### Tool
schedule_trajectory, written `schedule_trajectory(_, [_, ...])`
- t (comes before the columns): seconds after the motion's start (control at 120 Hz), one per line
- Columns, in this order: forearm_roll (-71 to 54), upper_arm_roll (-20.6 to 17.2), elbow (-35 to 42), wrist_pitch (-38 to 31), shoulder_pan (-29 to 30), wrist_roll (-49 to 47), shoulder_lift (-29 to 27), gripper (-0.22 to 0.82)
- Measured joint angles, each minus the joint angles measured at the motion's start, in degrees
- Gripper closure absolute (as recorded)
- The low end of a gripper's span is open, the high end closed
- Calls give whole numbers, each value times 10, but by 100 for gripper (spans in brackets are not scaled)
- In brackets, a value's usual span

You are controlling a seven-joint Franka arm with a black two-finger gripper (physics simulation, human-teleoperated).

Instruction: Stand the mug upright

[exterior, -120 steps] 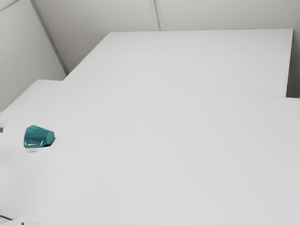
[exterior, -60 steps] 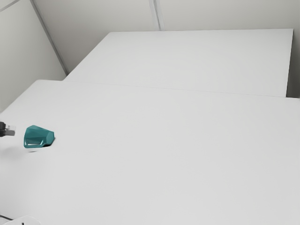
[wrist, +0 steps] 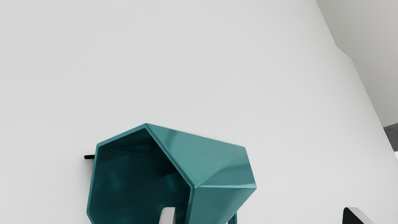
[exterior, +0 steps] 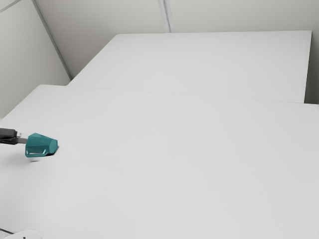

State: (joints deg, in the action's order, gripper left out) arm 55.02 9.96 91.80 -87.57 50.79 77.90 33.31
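The bench (exterior: 174, 164) was white and smooth. On it, the teal mug (exterior: 42, 145) was lying on its side, and one small black piece (wrist: 89, 157) showed beside its rim.

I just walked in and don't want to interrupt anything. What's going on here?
A robot's open end effector is right at a teal mug, which lies on its side on the white table, not yet upright. In the wrist view, one fingertip overlaps the mug's mouth and the other stands apart, out past the mug's side. Nothing is gripped at this moment; it looks set to pinch the mug's wall.
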Motion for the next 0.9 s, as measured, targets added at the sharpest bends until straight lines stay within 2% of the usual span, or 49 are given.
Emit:
schedule_trajectory(0.25, [-4, -9, 0, 0, -7, 1, 5, 4])
schedule_trajectory(0.433, [-5, -14, 2, 0, -12, 0, 6, 12])
schedule_trajectory(0.6, [-6, -14, 2, -1, -16, -1, 10, 29])
schedule_trajectory(0.808, [-6, -21, 2, -1, -17, -1, 8, 56])
schedule_trajectory(0.9, [-7, -22, 2, -1, -20, -1, 5, 65])
